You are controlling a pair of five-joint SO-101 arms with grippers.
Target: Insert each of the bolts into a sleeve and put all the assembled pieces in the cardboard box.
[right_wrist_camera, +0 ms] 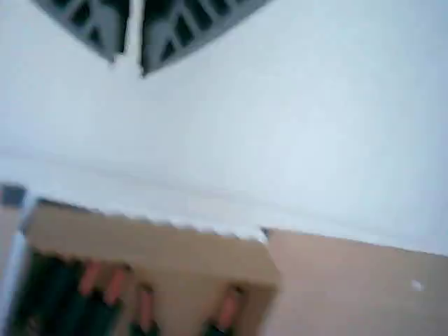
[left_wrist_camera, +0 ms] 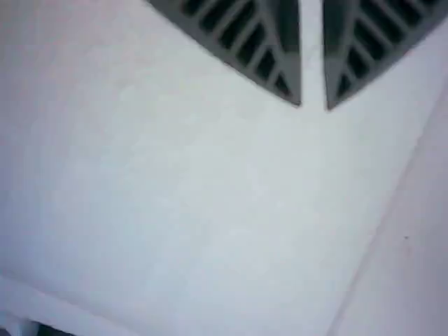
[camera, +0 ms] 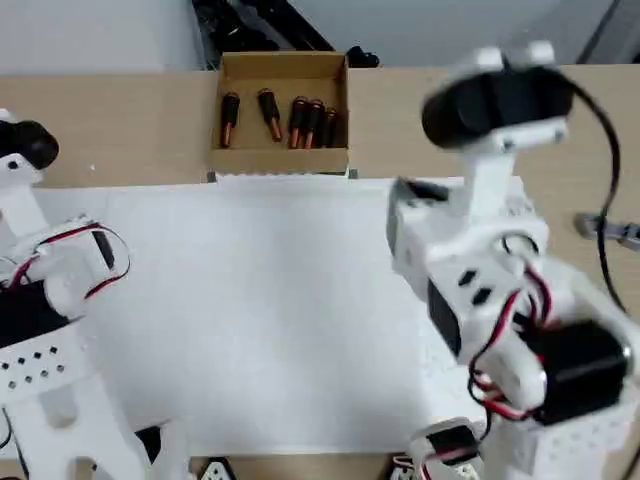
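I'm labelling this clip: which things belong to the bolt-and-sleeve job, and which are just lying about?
Job:
- cardboard box
- assembled pieces, lying inside the box
- left gripper and right gripper, both shut and empty, over the mat

Lying about:
- white mat
- wooden table
- dark clutter behind the table
- small grey item at the table's right edge

Bright, even light is falling from above onto the white mat (camera: 250, 320), which is glaring almost featureless. I am finding only soft shadow inside the cardboard box (camera: 283, 70), while my left claw (left_wrist_camera: 313, 105) is showing dark against the mat.
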